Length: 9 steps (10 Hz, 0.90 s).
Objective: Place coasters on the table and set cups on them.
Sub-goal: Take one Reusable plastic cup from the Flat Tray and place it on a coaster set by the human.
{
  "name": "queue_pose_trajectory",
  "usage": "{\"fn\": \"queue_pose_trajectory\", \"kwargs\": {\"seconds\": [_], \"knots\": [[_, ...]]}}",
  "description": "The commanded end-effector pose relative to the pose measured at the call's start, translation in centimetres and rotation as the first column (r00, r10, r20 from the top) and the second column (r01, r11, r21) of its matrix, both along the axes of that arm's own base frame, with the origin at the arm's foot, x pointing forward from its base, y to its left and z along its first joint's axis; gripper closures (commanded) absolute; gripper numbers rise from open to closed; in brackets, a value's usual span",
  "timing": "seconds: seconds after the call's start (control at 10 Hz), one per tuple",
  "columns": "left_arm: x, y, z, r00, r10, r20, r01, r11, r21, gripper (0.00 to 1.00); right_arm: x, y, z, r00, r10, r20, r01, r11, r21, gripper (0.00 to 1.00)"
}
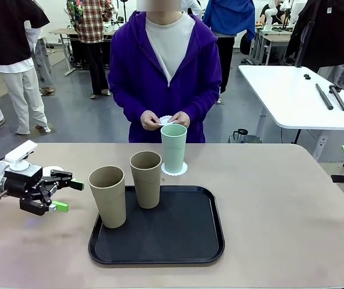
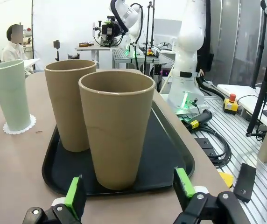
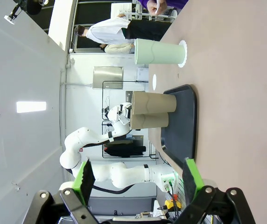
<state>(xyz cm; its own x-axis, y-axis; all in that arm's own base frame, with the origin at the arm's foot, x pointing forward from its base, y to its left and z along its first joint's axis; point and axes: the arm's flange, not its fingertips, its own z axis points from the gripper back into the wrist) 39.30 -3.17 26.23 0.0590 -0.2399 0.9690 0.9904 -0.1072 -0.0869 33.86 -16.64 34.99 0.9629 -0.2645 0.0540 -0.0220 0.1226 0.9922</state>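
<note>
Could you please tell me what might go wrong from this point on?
The open left claw faces the nearer beige cup. The second beige cup stands close beside it, so a grasp might knock it. One white coaster is in the person's hands and another is under the green cup, so no free landing spot lies ready.

Bright, even light throughout.
You get soft shadows on the table [image 1: 280, 205], one glaring ceiling lamp [image 3: 31, 107], bowed wrist-view edges.
</note>
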Motion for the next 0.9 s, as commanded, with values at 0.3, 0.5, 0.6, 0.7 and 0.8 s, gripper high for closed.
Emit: {"fn": "queue_pose_trajectory", "kwargs": {"seconds": [0.3,0.5,0.6,0.7,0.8], "knots": [[1.0,-2.5,-3.0,0.998,-0.015,-0.062,0.012,0.999,-0.044,0.0,-0.3,0.0,0.1,1.0,0.012,0.005,-0.012,1.0,-0.002,0.0],[1.1,-2.7,-3.5,0.999,-0.01,-0.04,0.006,0.995,-0.098,0.0,-0.3,0.0,0.1,1.0,0.012,0.005,-0.012,1.0,-0.002,0.0],[1.4,-3.1,-3.2,1.0,-0.011,-0.023,0.009,0.994,-0.11,0.0,-0.3,0.0,0.1,1.0,0.012,0.005,-0.012,1.0,-0.002,0.0],[1.5,-3.5,-3.1,1.0,-0.016,-0.01,0.015,0.994,-0.112,0.0,-0.3,0.0,0.1,1.0,0.012,0.005,-0.012,1.0,-0.002,0.0],[1.3,-3.8,-3.1,1.0,-0.017,-0.002,0.017,0.993,-0.118,0.0,-0.3,0.0,0.1,1.0,0.012,0.005,-0.012,1.0,-0.002,0.0]]}}
